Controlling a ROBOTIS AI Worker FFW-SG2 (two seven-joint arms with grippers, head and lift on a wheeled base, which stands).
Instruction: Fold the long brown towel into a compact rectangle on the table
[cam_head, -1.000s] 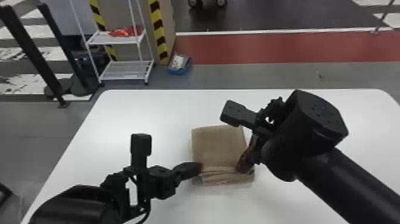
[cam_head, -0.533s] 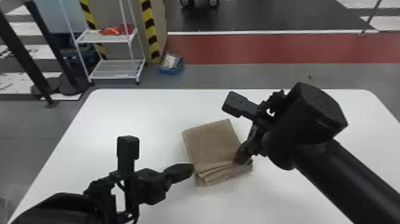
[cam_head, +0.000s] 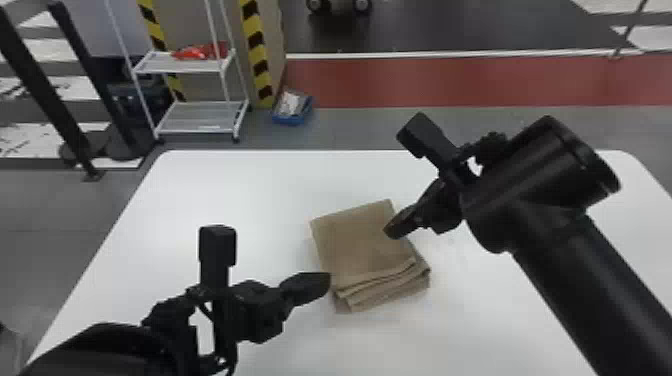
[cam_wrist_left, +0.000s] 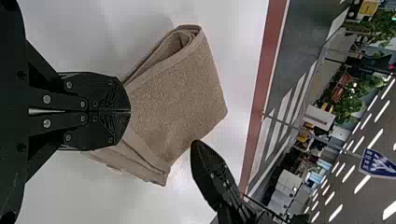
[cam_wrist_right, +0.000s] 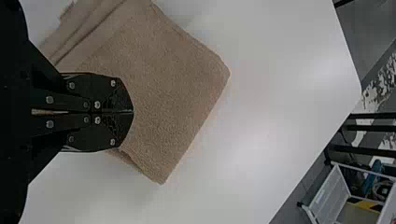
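The head view looks forward and down over the counter (cam_head: 225, 200), far enough back to take in the red strip (cam_head: 450, 82) and rack (cam_head: 200, 116) beyond. The left wrist view looks from close behind the left end effector (cam_head: 326, 281), down and outward to that strip. The right wrist view, close behind the right end effector (cam_head: 390, 232), faces down and toward what seems the same rack, cut off there. All three share the towel (cam_head: 360, 240).

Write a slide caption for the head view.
Folded brown towel on a white table, the shut left gripper at its left side, the shut right gripper at its right.
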